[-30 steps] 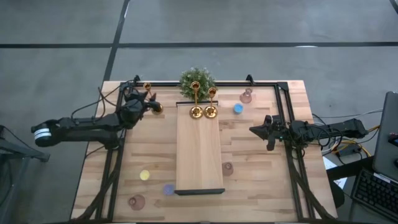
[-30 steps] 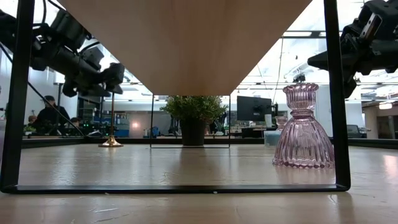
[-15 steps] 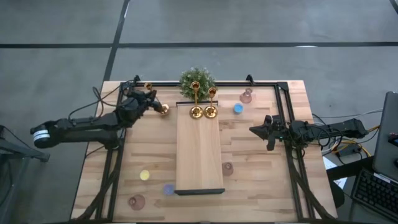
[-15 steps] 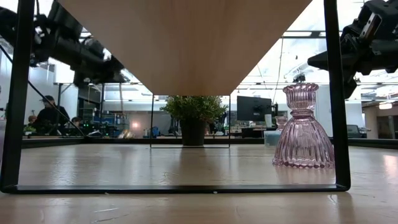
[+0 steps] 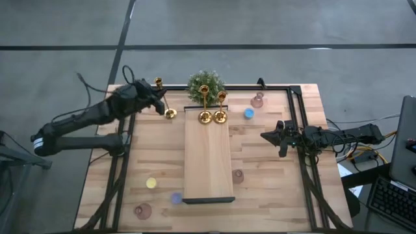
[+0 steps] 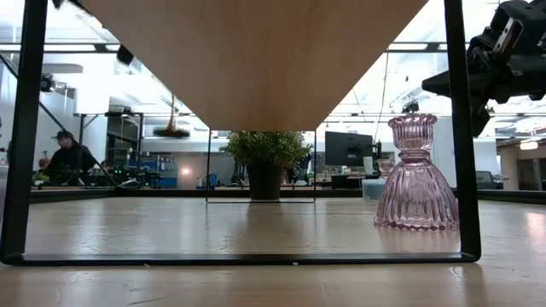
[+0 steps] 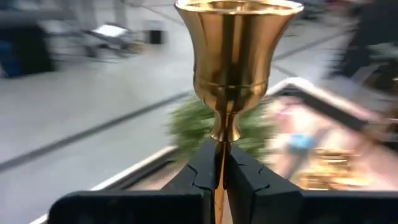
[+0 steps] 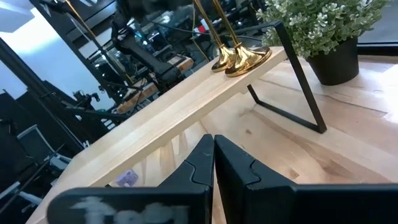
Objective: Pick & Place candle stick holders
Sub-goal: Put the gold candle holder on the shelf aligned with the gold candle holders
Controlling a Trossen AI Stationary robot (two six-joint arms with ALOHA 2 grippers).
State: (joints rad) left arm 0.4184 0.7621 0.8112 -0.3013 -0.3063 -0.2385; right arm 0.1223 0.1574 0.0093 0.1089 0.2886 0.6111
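My left gripper (image 5: 158,102) at the table's far left is shut on a gold candle stick holder (image 5: 162,97), whose cup (image 7: 238,43) stands above the fingers and whose round base (image 6: 171,132) hangs in the air. Two more gold holders (image 5: 212,117) stand on their bases at the far end of the raised wooden shelf (image 5: 208,162). Pink glass holders (image 5: 258,99) (image 5: 238,176) (image 5: 142,210) and blue (image 5: 248,113), yellow (image 5: 151,183) and purple (image 5: 176,197) ones stand on the table. My right gripper (image 5: 265,136) waits shut at the right, holding nothing. My left gripper pinches the slim stem (image 7: 219,152) just under the cup's neck between its two fingers. The fingers come nearly level from the table's left side and lie across the stem. The holder stands about upright in the hold, lifted clear of the table.
A bushy green plant (image 5: 206,83) stands at the far edge behind the shelf. A black metal frame (image 5: 296,130) runs around the work area, and its posts show in the low view. A keyboard (image 5: 390,201) lies off the table at the right.
My left gripper has risen with the gold holder. A second ago the holder stood with its base on the table at the far left; now the base hangs well above the tabletop, and the holder stays about upright.
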